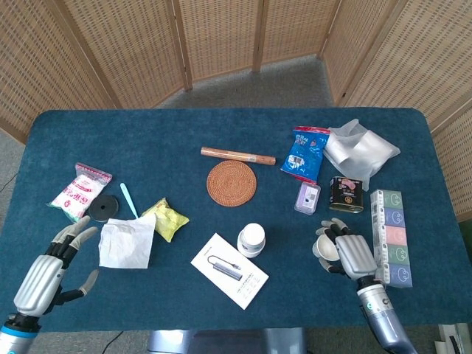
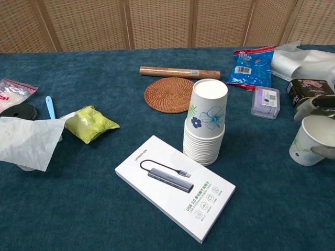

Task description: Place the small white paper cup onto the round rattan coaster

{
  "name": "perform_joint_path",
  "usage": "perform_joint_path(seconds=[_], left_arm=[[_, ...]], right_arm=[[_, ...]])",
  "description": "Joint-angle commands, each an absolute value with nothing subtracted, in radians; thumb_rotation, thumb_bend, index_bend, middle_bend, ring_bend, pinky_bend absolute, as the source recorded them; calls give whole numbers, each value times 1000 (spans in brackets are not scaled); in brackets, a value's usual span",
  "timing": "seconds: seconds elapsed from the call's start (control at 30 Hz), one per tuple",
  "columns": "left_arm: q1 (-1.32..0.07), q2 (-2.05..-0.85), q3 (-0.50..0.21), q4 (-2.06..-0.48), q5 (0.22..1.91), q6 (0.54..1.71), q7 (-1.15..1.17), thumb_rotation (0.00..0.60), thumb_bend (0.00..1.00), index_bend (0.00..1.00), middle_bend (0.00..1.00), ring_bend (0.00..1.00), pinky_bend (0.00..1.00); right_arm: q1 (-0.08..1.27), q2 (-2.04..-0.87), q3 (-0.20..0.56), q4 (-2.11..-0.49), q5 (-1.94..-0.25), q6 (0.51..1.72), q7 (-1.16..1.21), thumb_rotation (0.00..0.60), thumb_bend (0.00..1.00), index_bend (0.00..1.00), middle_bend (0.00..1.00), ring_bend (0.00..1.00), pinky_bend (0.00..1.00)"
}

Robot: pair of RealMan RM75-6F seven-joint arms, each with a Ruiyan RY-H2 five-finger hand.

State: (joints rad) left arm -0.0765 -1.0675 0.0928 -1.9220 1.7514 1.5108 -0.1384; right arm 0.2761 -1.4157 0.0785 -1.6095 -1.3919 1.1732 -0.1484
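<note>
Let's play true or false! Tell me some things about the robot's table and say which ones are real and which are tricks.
1. The right hand has its fingers around the small white paper cup. True.
2. The paper cup is already sitting on the round rattan coaster. False: the coaster has nothing on it, and the cup stands on the table far to the coaster's right.
3. A stack of flowered cups stands beside the white box with a cable picture. True.
4. The left hand is holding the yellow packet. False: it holds nothing, fingers apart, next to the white tissue.
5. A brown tube lies just behind the coaster. True.
</note>
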Motion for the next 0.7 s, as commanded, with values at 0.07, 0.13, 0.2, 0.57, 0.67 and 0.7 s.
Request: perform_joint_path(seconds=[0.07, 0.13, 0.2, 0.57, 0.67, 0.7], left_arm=[[-76, -1070, 88, -1916, 1746, 1517, -145, 600, 460, 91, 15, 0, 0], [-77, -1074, 86, -1911, 1743, 1515, -147, 600, 459, 91, 12, 0, 0], [-80, -1077, 85, -1908, 1743, 1511, -150, 600, 460, 92, 9, 0, 0], [-82, -1064, 79, -1915, 1754, 1526, -148, 600, 460, 91, 4, 0, 0], [-83, -1059, 80, -1919, 1762, 1529, -148, 600, 459, 91, 4, 0, 0], [-82, -1058, 80, -1920, 1763, 1530, -148, 600, 459, 91, 4, 0, 0]], right_arm=[[283, -1419, 79, -1606, -1384, 1167, -151, 600, 363, 363, 266, 205, 495], [287, -1423, 79, -1603, -1391, 1169, -137, 600, 367, 371, 309, 261, 571], [290, -1423, 76, -1601, -1395, 1168, -132, 600, 373, 377, 345, 307, 637], [346, -1337, 109, -1710, -1373, 1115, -163, 600, 372, 387, 345, 312, 645], [385, -1292, 141, -1773, -1344, 1070, -156, 600, 373, 386, 345, 311, 645], [397, -1281, 152, -1786, -1337, 1058, -156, 600, 374, 388, 345, 311, 645]])
